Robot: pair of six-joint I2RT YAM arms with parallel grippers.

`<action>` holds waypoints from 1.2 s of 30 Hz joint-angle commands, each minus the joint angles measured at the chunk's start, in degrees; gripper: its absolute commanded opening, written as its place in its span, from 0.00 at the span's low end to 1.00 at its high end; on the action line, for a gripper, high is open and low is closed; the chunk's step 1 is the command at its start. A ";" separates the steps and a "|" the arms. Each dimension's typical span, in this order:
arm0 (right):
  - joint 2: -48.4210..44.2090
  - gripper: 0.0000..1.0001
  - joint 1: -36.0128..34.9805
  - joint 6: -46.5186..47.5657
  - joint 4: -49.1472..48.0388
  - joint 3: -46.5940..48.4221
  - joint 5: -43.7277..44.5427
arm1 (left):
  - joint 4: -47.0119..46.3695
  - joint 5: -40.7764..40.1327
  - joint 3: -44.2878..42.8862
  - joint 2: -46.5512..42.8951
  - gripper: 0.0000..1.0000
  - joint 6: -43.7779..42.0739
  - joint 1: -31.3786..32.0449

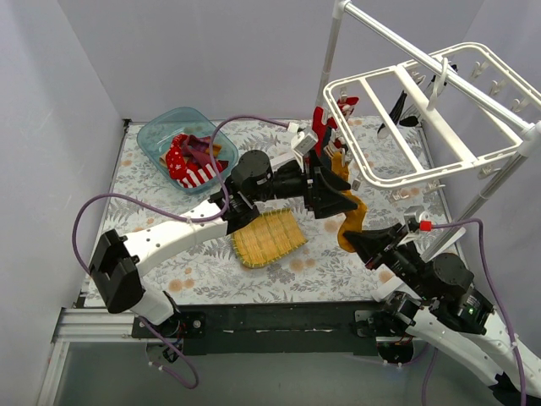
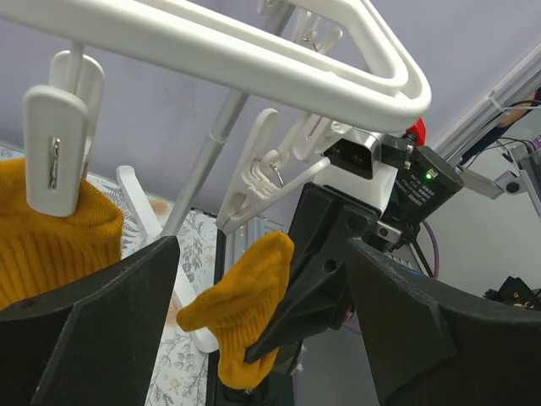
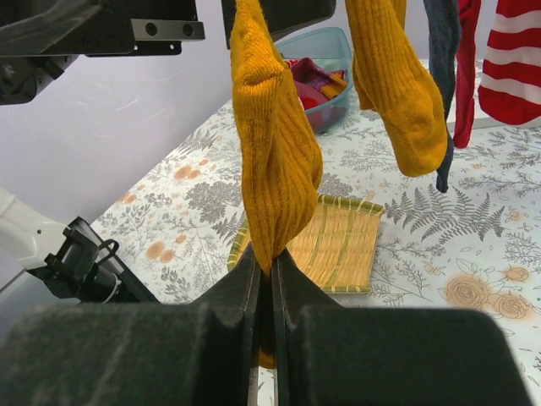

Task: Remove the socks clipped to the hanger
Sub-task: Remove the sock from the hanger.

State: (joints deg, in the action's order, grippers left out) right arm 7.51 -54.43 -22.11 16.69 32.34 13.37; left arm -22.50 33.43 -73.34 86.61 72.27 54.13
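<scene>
The white grid hanger point(image 1: 423, 127) hangs at the upper right; its bar also shows in the left wrist view point(image 2: 254, 59). My right gripper point(image 1: 362, 241) is shut on the lower end of a mustard sock point(image 3: 275, 161), also in the top view point(image 1: 351, 222). Its upper end sits just under a white clip point(image 2: 254, 182); I cannot tell if the clip holds it. My left gripper point(image 1: 338, 201) is open, its jaws wide on either side of that sock point(image 2: 241, 313). A second mustard sock point(image 2: 51, 228) hangs clipped. Striped point(image 3: 516, 68), red point(image 3: 467, 59) and dark point(image 3: 444, 51) socks hang beyond.
A yellow woven mat point(image 1: 269, 237) lies on the floral table under the left arm. A clear blue tub point(image 1: 161, 127) at the back left holds several red and striped socks. The white pole stand point(image 1: 330, 59) rises behind the hanger, its leg point(image 1: 473, 203) at the right.
</scene>
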 commanded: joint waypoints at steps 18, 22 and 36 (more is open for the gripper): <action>3.48 0.01 0.03 1.01 -4.47 -0.78 -2.20 | 3.95 1.11 3.03 -1.53 0.50 -4.94 0.10; 3.65 0.01 0.03 0.93 -4.56 -0.79 -2.12 | 5.89 0.67 2.94 -1.27 0.42 -5.91 0.10; 3.83 0.53 0.03 0.84 -4.38 -0.52 -0.45 | 8.96 -13.53 3.38 -2.50 0.00 -5.74 0.19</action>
State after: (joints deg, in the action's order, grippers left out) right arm 11.40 -54.43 -22.04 14.90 31.33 11.44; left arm -16.34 29.47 -70.61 86.06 66.92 54.15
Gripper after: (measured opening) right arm 0.443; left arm 0.023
